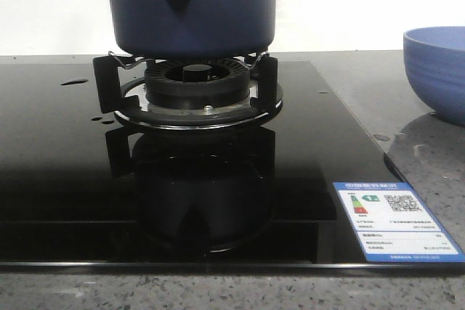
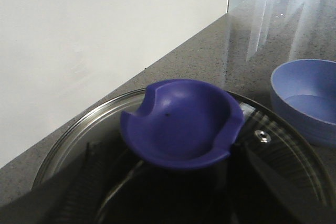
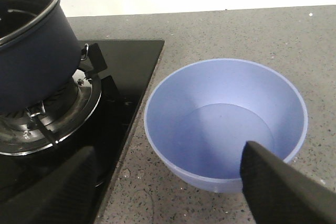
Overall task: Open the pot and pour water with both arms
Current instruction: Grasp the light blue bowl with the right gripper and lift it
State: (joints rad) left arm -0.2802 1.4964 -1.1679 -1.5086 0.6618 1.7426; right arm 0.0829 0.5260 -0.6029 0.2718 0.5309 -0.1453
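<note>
Pot [image 1: 190, 5]: upright on the burner [image 1: 195, 85], handle mount facing the front camera.
Lid [image 2: 294, 150]: glass, on the pot — its blue knob [image 2: 181, 124] sits between the left gripper's [image 2: 173, 192] spread fingers, contact unclear.
Right gripper [image 3: 173, 192]: fingers apart, over the bowl [image 3: 226, 124].
Bowl: contents unclear.

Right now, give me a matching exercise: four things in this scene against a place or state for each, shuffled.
1. pot
2. bowl
3. lid knob
4. energy label

a. stuck on the black glass hob
b. between the left claw's fingers
c. on the burner stand
d. on the grey counter, beside the hob

Pairs: 1-c, 2-d, 3-b, 4-a
</note>
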